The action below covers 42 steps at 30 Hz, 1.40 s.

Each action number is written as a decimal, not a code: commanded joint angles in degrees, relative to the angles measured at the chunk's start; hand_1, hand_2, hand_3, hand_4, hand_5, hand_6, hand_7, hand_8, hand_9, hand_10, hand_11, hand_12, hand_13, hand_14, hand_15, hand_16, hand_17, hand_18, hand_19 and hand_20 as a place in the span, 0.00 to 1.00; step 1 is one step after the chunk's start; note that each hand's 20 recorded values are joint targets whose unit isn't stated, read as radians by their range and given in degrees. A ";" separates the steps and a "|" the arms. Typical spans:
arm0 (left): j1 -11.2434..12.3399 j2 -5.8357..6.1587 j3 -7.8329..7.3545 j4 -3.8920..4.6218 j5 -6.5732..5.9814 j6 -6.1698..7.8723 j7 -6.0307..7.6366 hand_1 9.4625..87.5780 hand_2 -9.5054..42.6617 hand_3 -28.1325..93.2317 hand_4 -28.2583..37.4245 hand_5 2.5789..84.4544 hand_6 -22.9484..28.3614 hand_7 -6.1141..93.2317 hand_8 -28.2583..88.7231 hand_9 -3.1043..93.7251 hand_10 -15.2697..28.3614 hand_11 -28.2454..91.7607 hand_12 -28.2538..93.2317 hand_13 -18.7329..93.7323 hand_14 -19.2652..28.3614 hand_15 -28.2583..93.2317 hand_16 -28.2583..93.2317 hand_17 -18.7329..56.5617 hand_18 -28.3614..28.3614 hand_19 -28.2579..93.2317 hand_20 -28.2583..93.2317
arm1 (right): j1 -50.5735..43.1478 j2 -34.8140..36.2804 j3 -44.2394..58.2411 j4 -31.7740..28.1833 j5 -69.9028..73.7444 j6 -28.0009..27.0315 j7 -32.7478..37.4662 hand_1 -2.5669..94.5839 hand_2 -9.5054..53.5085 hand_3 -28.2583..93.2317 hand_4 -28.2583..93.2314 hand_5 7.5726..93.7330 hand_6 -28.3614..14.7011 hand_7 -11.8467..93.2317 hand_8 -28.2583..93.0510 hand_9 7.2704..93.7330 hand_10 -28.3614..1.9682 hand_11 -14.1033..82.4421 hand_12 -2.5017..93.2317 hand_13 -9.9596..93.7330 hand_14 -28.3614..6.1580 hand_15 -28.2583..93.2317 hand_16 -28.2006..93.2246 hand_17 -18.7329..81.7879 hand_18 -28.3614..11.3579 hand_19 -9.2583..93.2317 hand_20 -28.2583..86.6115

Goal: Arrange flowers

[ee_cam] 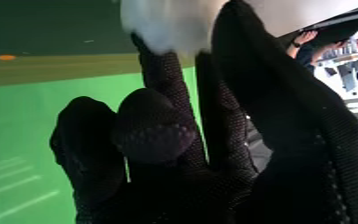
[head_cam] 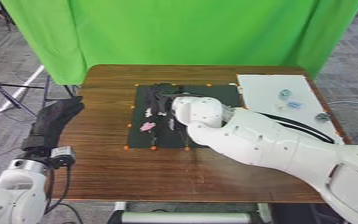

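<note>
In the head view, the white, jointed left arm [head_cam: 14, 192] comes in at the bottom left corner, its wrist wrapped in black. The left hand [head_cam: 55, 117], in a black fabric glove, points forward with its fingers relaxed and lengthened. The white, seven-jointed right arm [head_cam: 269, 140] crosses diagonally from the lower right, its rounded wrist end near the middle. Beyond it, the black-gloved right hand [head_cam: 164, 91] slants downward. In the right wrist view, the right hand [ee_cam: 184, 192] has its thumb [ee_cam: 282, 95] extended; two long fingers stand nearly straight beside shorter-looking, gently bent ones.
</note>
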<state>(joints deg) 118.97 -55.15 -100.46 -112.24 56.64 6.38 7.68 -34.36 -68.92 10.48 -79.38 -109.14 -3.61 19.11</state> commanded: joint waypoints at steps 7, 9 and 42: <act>0.64 -0.47 -0.32 -0.39 0.55 -0.94 -0.77 0.16 0.46 0.73 0.01 0.51 0.57 0.18 0.19 0.45 0.70 0.39 0.31 0.43 0.75 0.35 0.21 0.28 0.65 0.32 0.31 | 1.70 0.90 2.50 -2.22 3.57 -1.38 0.19 0.48 0.00 0.75 0.12 0.54 0.79 0.22 0.17 0.66 0.52 0.27 0.26 0.89 0.76 0.82 0.49 0.77 0.36 1.00 0.83; 0.66 -0.46 -0.30 -0.38 0.57 -1.00 -0.77 0.17 0.46 0.72 0.01 0.51 0.57 0.18 0.19 0.45 0.70 0.38 0.31 0.43 0.75 0.35 0.21 0.28 0.65 0.32 0.31 | 1.71 1.47 3.84 -2.83 3.96 -1.31 -0.06 0.48 0.00 0.75 0.12 0.54 0.79 0.22 0.17 0.66 0.52 0.27 0.26 0.89 0.76 0.82 0.49 0.77 0.36 1.00 0.83; 5.37 -2.38 -3.24 -2.51 0.80 -0.50 -0.83 0.16 0.42 0.73 0.00 0.50 0.55 0.18 0.19 0.44 0.69 0.38 0.31 0.42 0.74 0.34 0.21 0.28 0.65 0.31 0.31 | -40.84 39.75 54.64 -15.78 3.72 3.65 14.82 0.24 0.00 0.70 0.12 0.44 0.60 0.13 0.21 0.46 0.27 0.21 0.25 0.84 0.59 0.79 0.49 0.70 0.23 1.00 0.77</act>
<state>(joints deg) 123.36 -56.99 -103.25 -114.00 56.97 6.14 7.48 -63.46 -31.39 59.65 -98.19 -103.70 -1.16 30.33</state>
